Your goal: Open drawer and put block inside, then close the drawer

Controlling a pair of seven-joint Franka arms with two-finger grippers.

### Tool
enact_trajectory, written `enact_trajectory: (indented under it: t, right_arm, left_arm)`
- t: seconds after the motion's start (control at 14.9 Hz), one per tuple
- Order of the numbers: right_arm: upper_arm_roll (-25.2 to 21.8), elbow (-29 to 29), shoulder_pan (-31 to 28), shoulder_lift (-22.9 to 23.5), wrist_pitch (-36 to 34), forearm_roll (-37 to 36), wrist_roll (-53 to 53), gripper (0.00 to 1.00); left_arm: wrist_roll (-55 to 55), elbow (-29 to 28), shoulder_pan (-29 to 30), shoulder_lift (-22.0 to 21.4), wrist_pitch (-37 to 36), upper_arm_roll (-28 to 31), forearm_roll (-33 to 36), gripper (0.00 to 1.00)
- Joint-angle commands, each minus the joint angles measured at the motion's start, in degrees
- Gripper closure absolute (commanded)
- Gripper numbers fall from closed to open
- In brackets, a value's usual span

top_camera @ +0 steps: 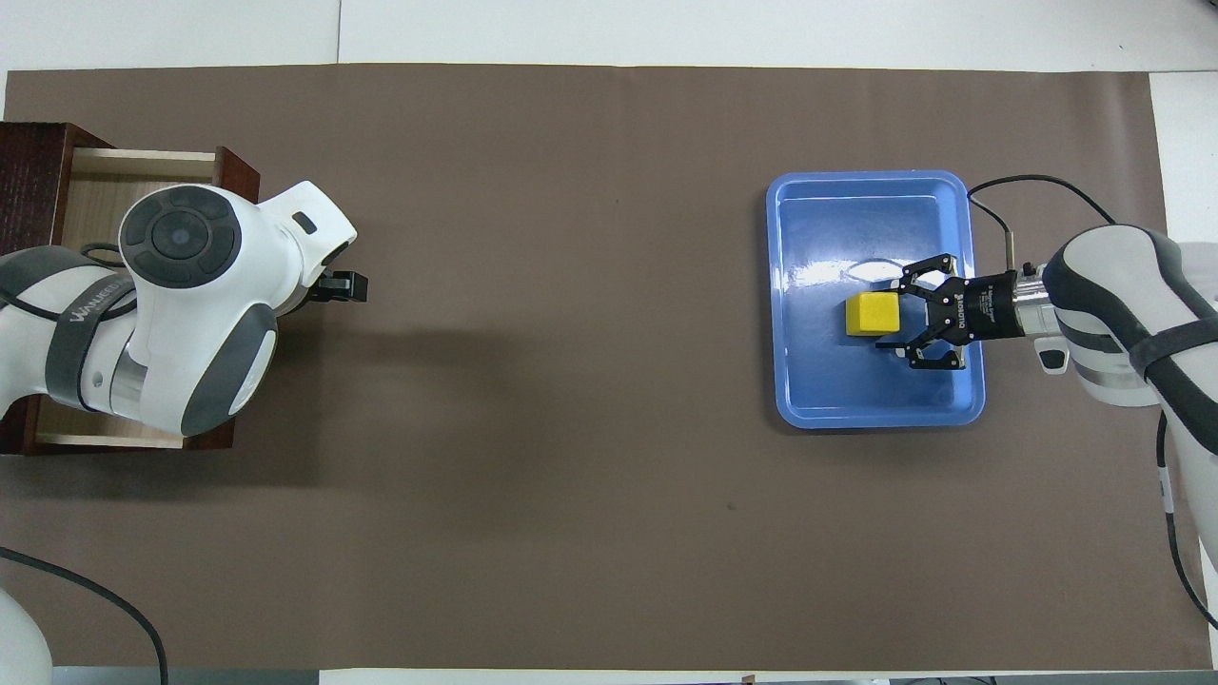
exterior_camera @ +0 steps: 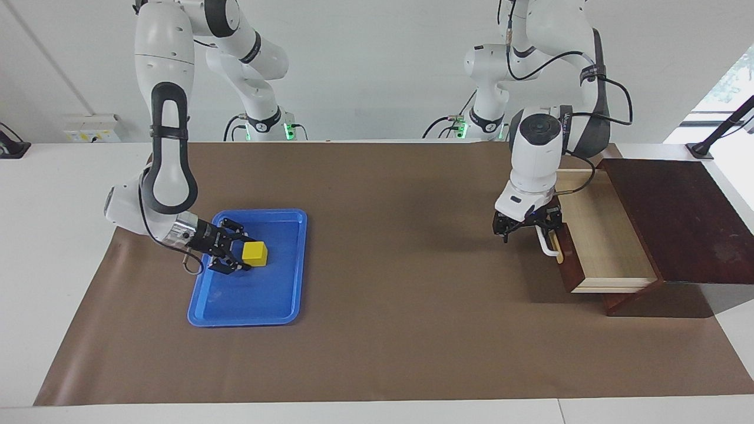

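**Block in the tray, drawer pulled out**

On the brown-covered worktop (exterior_camera: 383,306) the blue tray (exterior_camera: 259,300) lies toward the right arm's end. The yellow block (exterior_camera: 255,253) sits inside it, on the tray floor near the middle. The right tool (exterior_camera: 244,254) reaches low into the tray, its fingers drawn in on either side of the block; whether they press it I cannot tell.

Well apart from the tray, toward the left arm's end, the left tool (exterior_camera: 528,228) hangs with fingers spread, just beside the white handle (exterior_camera: 549,247). The drawer (exterior_camera: 601,235) stands pulled out of its dark wooden box (exterior_camera: 677,218), pale interior showing.
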Motion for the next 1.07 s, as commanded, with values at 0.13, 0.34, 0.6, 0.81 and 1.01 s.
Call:
enact_trajectory:
  t: [0.13, 0.34, 0.6, 0.81, 1.01]
  right_arm:
    - [0.14, -1.14, -0.19, -0.35, 0.50, 1.30, -4.63, 1.00]
    - [0.05, 2.27, -0.27, -0.18, -2.21, 0.50, -4.20, 1.00]
    - [0.93, 12.02, 1.99, -0.35, -9.08, -4.40, 6.05, 1.00]
    - [0.93, 18.70, 7.70, -0.27, -9.88, -5.21, 18.69, 1.00]
    - [0.93, 23.19, 15.60, 0.79, -7.34, -4.33, 31.53, 1.00]
  left_arm:
    - [-0.64, 8.51, -0.25, 1.77, -9.87, -0.44, -1.27, 0.00]
    - [-0.82, 15.79, -0.17, 1.77, -17.51, -0.44, -7.22, 0.00]
    - [-11.42, 20.12, -0.25, 1.33, -23.94, 0.00, -10.50, 0.00]
    - [-19.95, 23.02, -0.17, 1.86, -29.30, -0.44, -11.54, 0.00]
    - [-31.19, 24.08, 0.27, 1.60, -31.33, -0.18, -15.59, 0.00]
